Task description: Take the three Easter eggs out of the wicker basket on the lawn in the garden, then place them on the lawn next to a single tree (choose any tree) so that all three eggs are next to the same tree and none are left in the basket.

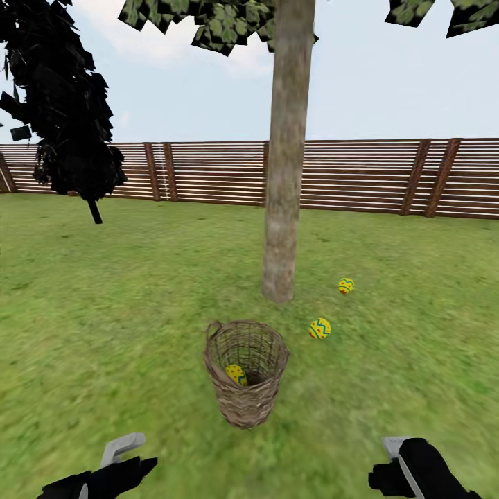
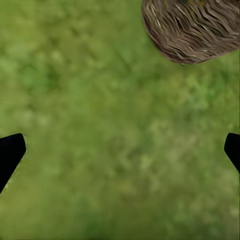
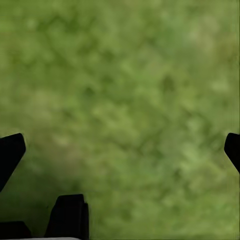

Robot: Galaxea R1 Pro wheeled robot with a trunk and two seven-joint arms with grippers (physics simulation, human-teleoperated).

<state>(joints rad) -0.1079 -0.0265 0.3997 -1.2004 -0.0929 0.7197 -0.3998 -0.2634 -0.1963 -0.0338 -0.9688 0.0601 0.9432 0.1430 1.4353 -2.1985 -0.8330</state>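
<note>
Mottled lawn (image 1: 104,312), round open-weave wicker basket (image 1: 246,398)

1. Even, bright daylight under a pale sky; no glare.
2. Cast shadows are barely there: the tree (image 1: 284,173) and wicker basket (image 1: 246,374) leave the lawn (image 1: 104,312) almost unshaded.
3. Both wrist views render the grass soft and blurred.
4. The fence (image 1: 360,177) bows slightly toward the edges.
</note>
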